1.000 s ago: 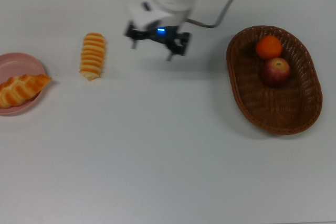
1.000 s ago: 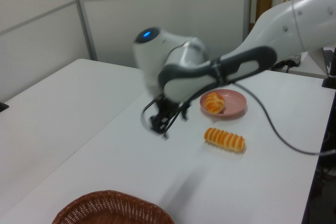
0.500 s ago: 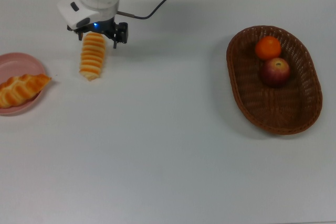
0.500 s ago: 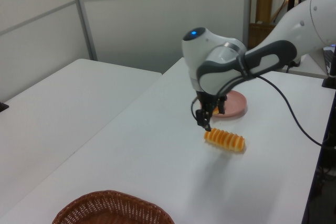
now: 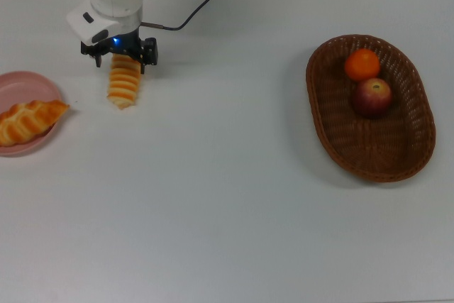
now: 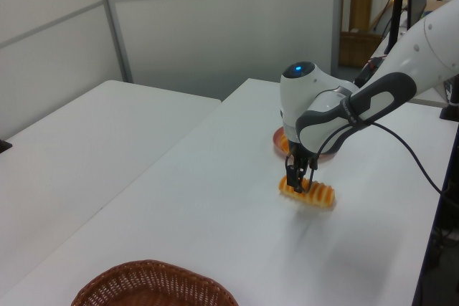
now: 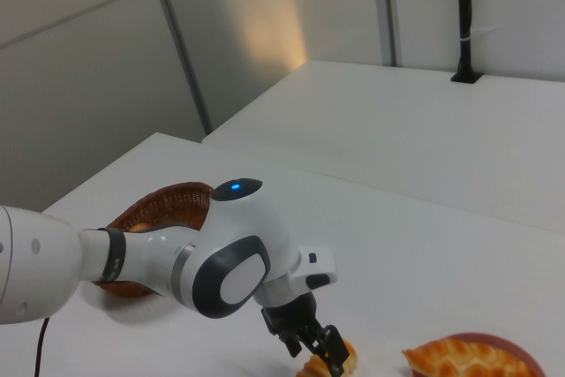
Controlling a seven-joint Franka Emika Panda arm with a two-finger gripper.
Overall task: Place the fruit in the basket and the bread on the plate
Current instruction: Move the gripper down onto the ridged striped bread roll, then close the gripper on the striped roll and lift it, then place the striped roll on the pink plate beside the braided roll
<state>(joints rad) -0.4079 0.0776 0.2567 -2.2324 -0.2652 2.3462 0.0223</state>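
The ridged roll (image 5: 124,86) lies on the white table, right of the pink plate (image 5: 21,86) in the top view. The braided loaf (image 5: 28,120) rests on that plate, its tip over the rim. My gripper (image 5: 119,58) is down over the roll's far end, open, with one finger on each side of it. The left view shows the gripper (image 6: 300,177) low at the roll (image 6: 317,193). At the top view's right, the wicker basket (image 5: 397,154) holds the apple (image 5: 374,96) and the tangerine (image 5: 362,64).
A black cable (image 5: 202,6) trails from the arm across the table's back edge. In the right view the arm's white body (image 7: 225,271) stands between the basket (image 7: 163,209) and the loaf (image 7: 463,358).
The gripper has swept from mid-table to the top view's left, reached the ridged roll, and come down over its far end. Fruit, loaf and roll have not moved.
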